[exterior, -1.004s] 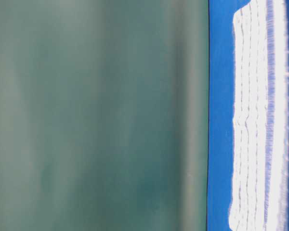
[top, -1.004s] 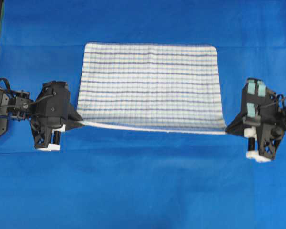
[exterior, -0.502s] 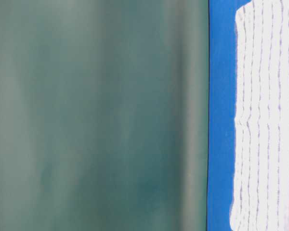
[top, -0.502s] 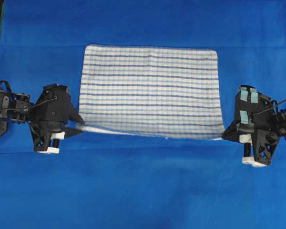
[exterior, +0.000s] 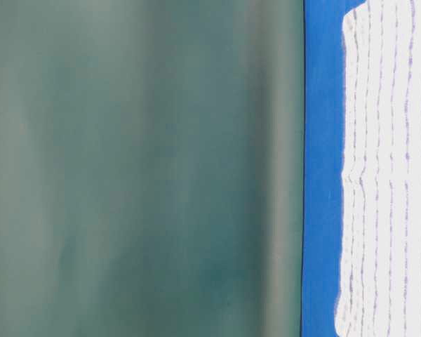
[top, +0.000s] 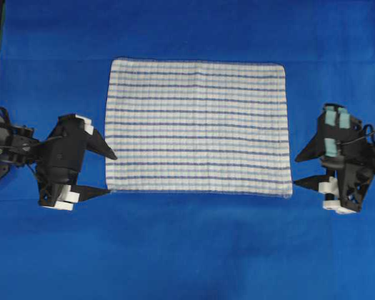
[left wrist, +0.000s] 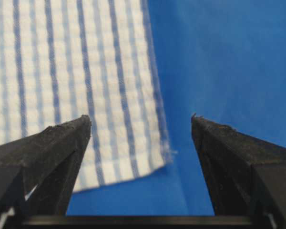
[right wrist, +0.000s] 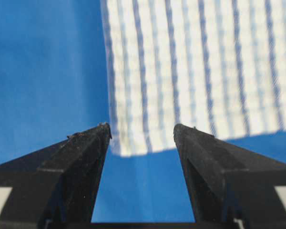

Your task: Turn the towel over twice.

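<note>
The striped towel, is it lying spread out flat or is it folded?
Spread flat. The striped towel shows as one full rectangle on the blue table covering, all four edges down, no fold visible.

Towel (top: pixel 199 125) white, dark- and light-blue stripes; table covering (top: pixel 187 250) plain blue.

A plain blue table covering (top: pixel 187 250) spreads flat before a grey-green backdrop (exterior: pixel 140 168).

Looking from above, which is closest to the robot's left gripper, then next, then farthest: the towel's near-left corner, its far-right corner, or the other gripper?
1. The towel's near-left corner, right beside the left gripper.
2. The towel's far-right corner, across the cloth, at the back.
3. The right gripper, past the towel's right edge.
</note>
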